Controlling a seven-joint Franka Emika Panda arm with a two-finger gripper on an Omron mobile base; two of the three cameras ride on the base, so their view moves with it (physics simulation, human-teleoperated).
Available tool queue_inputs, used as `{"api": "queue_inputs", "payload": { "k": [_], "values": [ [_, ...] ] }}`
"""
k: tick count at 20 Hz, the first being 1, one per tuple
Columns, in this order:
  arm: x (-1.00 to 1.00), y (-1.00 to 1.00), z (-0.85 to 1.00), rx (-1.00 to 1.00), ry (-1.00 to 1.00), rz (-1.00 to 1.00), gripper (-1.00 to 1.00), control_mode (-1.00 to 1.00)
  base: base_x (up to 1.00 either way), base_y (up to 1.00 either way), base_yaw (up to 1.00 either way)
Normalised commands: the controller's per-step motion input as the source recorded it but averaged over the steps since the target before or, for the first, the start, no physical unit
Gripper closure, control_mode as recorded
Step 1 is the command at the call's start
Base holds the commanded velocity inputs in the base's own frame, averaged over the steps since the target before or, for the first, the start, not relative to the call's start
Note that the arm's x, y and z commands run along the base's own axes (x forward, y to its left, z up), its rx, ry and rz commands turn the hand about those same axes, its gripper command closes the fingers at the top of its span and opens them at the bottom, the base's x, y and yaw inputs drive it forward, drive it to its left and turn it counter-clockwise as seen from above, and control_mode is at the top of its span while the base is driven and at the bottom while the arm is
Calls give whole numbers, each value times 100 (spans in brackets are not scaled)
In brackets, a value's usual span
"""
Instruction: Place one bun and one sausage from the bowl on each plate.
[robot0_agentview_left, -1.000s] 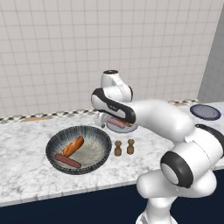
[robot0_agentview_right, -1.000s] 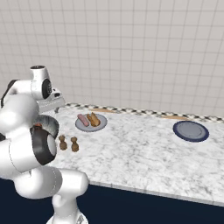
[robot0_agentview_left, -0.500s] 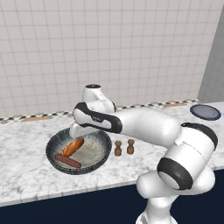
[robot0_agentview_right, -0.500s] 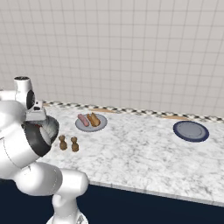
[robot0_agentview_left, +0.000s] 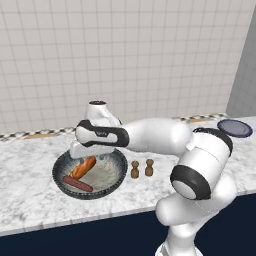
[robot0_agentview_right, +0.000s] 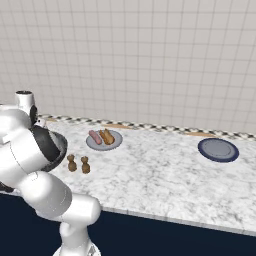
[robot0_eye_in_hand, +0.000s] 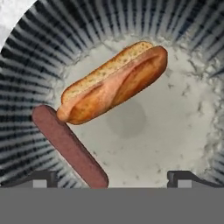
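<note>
Above, the gripper is hovering with jaws spread wide over the ribbed bowl, where a bun is lying beside a dark red sausage.

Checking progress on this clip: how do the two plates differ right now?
The light grey plate already carries a pink sausage and a bun; the dark blue plate holds nothing. The grey plate sits nearer the two small brown shakers; the blue plate lies far along the counter. Both are small, flat and round.
</note>
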Motion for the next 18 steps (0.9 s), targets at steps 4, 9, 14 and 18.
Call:
{"api": "queue_inputs", "payload": {
  "k": [4,9,14,18],
  "values": [
    [29,40,-35,5,-5,-34,-100,-100,0,0,0],
    [27,-12,0,9,-20,-25,-100,-100,0,0,0],
    [0,-39,-11,9,-10,-2,-100,-100,0,0,0],
    [11,-9,-22,1,0,0,-100,-100,0,0,0]
  ]
}}
